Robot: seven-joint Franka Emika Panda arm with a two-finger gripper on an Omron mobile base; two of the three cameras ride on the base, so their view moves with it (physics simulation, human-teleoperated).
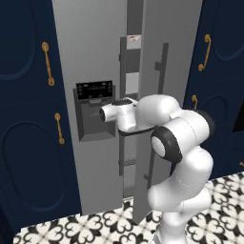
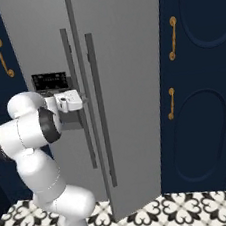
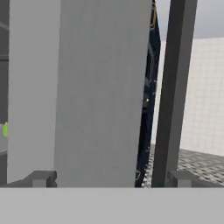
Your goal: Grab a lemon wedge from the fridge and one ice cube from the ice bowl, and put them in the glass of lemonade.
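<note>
The tall grey fridge [image 1: 90,47] [image 2: 123,58] stands in front of me with its right door [image 1: 155,157] ajar. My gripper [image 2: 85,100] [image 3: 111,178] is open, right at the door handles at the height of the dark dispenser panel [image 1: 95,109]. In the hand view the grey door face [image 3: 87,87] and one dark handle bar [image 3: 173,87] stand between my fingertips [image 3: 41,178]. A small yellow-green spot [image 3: 5,130] shows in the dark gap left of the door; it may be the lemon wedge.
Navy cabinets with brass handles flank the fridge on the left [image 1: 28,95] and on the right [image 2: 200,73]. Black-and-white patterned tiles [image 1: 95,224] cover the floor. My own arm [image 1: 181,143] stands beside the lower part of the door gap.
</note>
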